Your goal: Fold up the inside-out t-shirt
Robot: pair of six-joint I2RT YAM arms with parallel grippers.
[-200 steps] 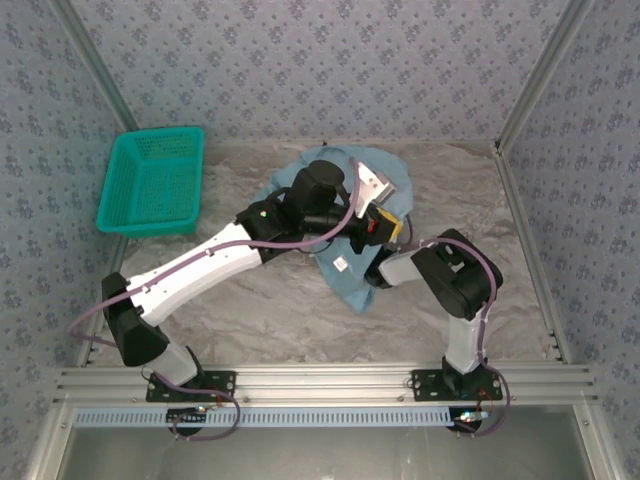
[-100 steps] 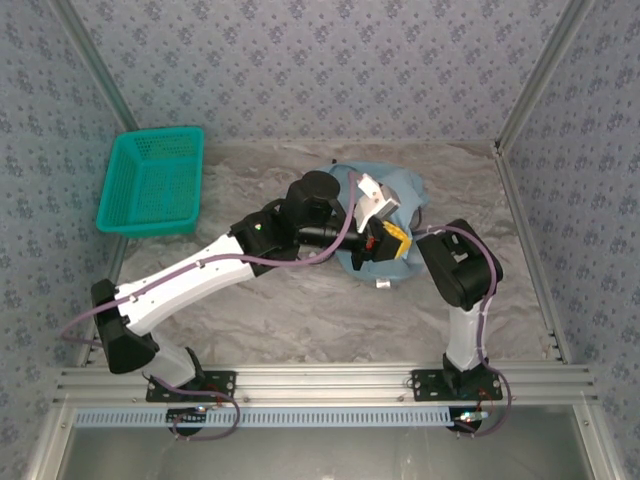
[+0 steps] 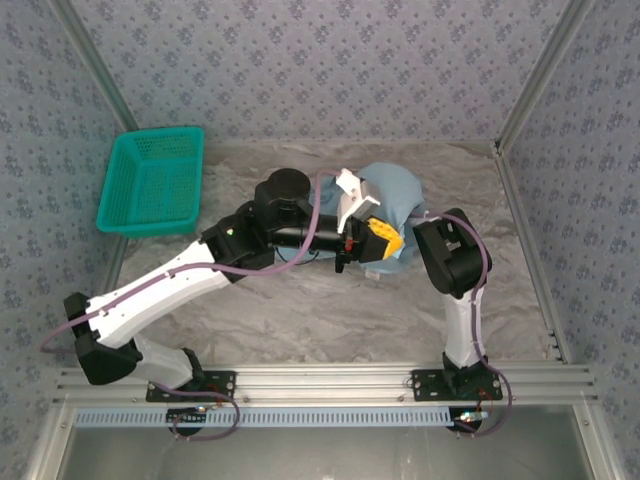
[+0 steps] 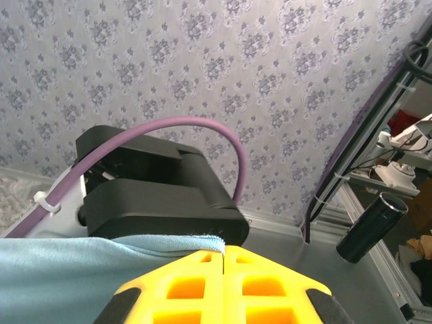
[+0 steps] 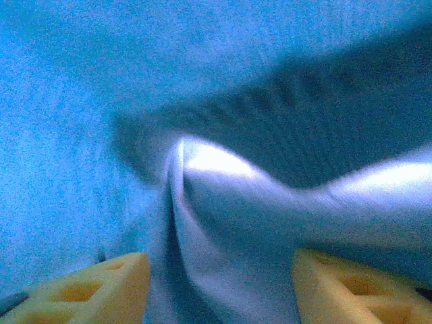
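Light blue cotton, the inside-out t-shirt (image 3: 395, 190) lies bunched in a soft rounded heap on the far right part of the grey marbled worktop (image 3: 300, 310). Its near edge is partly hidden under the two arms, and a small white label shows there, but no print can be made out. The left end effector (image 3: 384, 238) has its yellow ribbed fingers pressed together on a hemmed edge of the cloth, seen close in the left wrist view, where the fabric runs off the bottom left corner. The right end effector (image 5: 219, 290) stands spread, its yellow fingertips at either side of a blurred, creased fold of shirt. A teal plastic mesh basket (image 3: 145, 228) sits well apart at the far left.
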